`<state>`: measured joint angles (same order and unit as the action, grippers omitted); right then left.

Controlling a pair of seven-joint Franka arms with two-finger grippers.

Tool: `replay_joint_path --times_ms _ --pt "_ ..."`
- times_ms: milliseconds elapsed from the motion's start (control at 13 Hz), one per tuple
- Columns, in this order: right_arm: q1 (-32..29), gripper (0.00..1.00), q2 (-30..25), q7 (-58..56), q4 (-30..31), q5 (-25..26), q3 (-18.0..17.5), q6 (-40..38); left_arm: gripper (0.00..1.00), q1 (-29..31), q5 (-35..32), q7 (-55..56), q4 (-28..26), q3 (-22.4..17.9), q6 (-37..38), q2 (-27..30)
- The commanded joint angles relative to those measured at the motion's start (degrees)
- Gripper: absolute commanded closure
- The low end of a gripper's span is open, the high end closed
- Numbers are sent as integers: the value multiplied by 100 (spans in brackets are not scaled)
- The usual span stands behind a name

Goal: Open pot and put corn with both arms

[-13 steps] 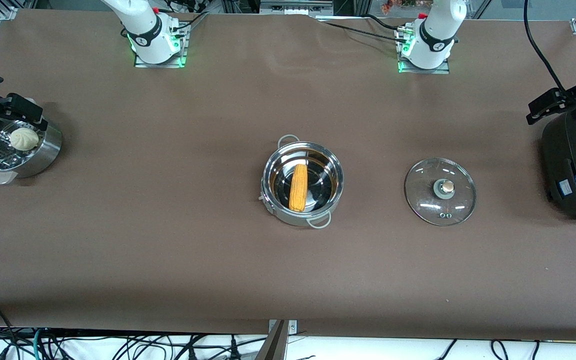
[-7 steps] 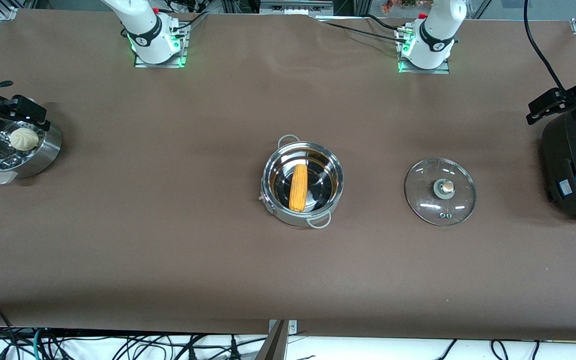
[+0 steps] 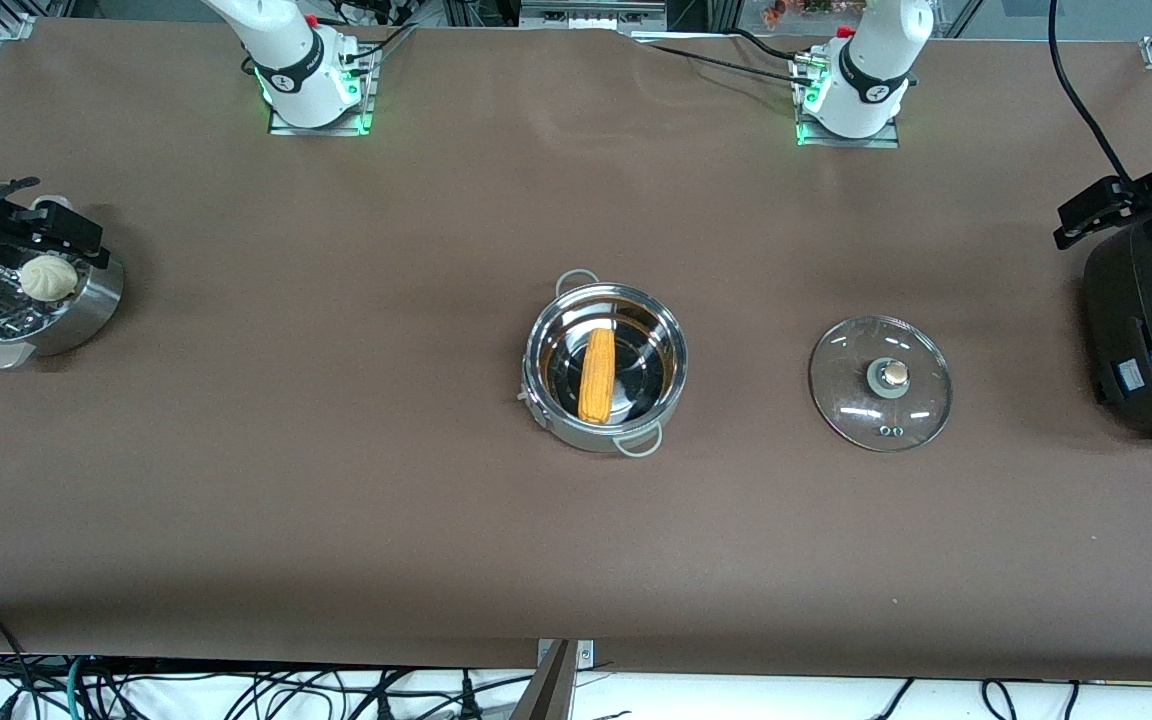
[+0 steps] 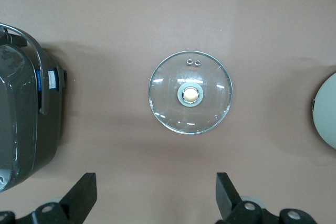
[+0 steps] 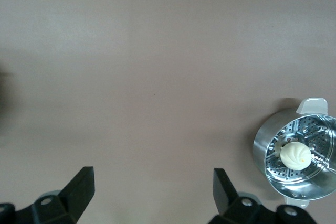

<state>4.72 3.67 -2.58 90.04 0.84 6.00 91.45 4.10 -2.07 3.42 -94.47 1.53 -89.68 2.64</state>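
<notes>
The shiny steel pot (image 3: 604, 370) stands open at the table's middle, with the yellow-orange corn (image 3: 596, 375) lying in it. Its glass lid (image 3: 881, 383) lies flat on the table beside it, toward the left arm's end, and also shows in the left wrist view (image 4: 190, 93). My left gripper (image 3: 1106, 212) hangs high by the black cooker; it is open and empty (image 4: 156, 192). My right gripper (image 3: 6, 232) hangs high by the steamer pot; it is open and empty (image 5: 152, 190).
The large black cooker (image 3: 1151, 330) stands at the left arm's end and shows in the left wrist view (image 4: 23, 124). The steel steamer pot (image 3: 31, 305) with a pale bun (image 3: 47, 278) stands at the right arm's end and shows in the right wrist view (image 5: 296, 161).
My right gripper has shifted slightly by the steamer pot. The left arm, pot, corn and lid have not moved.
</notes>
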Motion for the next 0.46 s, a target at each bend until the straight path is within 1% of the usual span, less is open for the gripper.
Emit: replay_joint_path --times_ms 0,383 --pt "-32 0 -59 -6 75 48 -2 75 0 20 -100 -70 174 14 135 -80" --pt "-6 0 -51 3 75 48 -11 57 0 20 -100 -70 183 14 135 -80"
